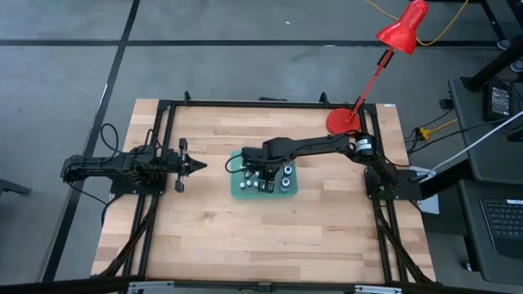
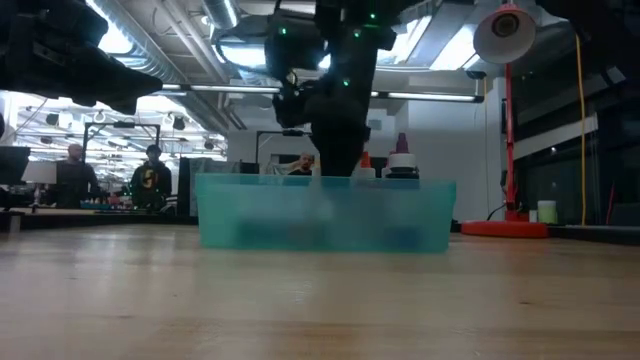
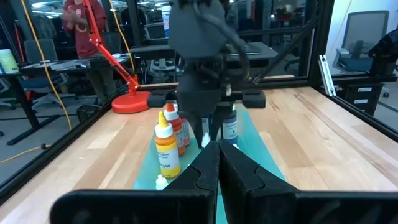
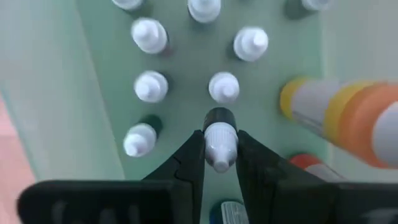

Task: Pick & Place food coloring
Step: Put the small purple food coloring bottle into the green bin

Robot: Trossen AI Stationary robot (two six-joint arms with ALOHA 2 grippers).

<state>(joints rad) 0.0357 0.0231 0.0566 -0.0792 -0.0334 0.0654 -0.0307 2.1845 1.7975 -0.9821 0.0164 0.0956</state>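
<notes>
My right claw [image 4: 221, 163] is clamped on a white-capped food coloring bottle [image 4: 219, 138], straight over the green tray [image 1: 239, 189] mid-bench [image 1: 245, 237]. Other bottles stand in rows w/ white caps [image 4: 149, 86] up; an orange one [image 4: 348, 118] sits beside. Left claw [image 1: 198, 167] is closed, empty, parked well apart at bench's left.

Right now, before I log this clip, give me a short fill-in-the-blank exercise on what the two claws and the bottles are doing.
1. The right claw is shut on a bottle with a ____ cap.
2. The bottles stand in a ____ tray.
3. The left claw waits apart from the tray, its fingers ____.
4. At the table's far right corner stands a red ____.

Missing words: white; green; shut; lamp
</notes>
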